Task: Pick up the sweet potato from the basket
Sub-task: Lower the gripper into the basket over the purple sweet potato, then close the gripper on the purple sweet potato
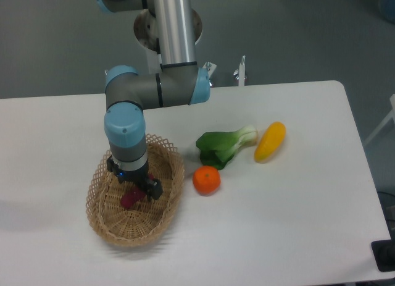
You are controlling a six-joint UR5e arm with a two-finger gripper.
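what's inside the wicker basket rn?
Inside the oval tan wicker basket: one magenta-purple sweet potato, lying on the woven floor. The arm's tool is down over its middle, hiding that part and the basket floor behind it. Whether the tool's fingers are closed on it isn't visible.

Lighting: bright, even, diffuse, from overhead. Table (290, 224): white, evenly lit, no blown-out glare. Shadows: soft and faint; a pale grey smudge on the table left of the basket (166, 218), thin dark rims under the orange (207, 180) and yellow vegetable (270, 141). Arm tube (176, 26): vertical highlight streaks on the metal. Sharpness: moderate; low resolution, edges slightly soft, wicker weave blurs together. Claw (139, 190): dark, its detail lost in shade. Background: dull grey, dimmer than the table.
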